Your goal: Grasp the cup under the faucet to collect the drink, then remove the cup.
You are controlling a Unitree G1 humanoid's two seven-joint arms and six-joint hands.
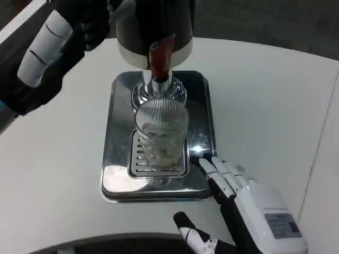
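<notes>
Cup (161, 129) under faucet (160, 61), just up-left of spread, empty right robot hand (238, 198).

Bright, even light falls from above onto the white bench (265, 95), which reads pale and slightly washed with only soft shadows around the dispenser's base. The polished metal tray (200, 114) throws back mirror-like reflections with small glare spots near its front edge, and the ribbed glass cup (161, 132) catches faint highlights. The dark upper corners are dim, and the left forearm (39, 53) looks soft, slightly blurred.
</notes>
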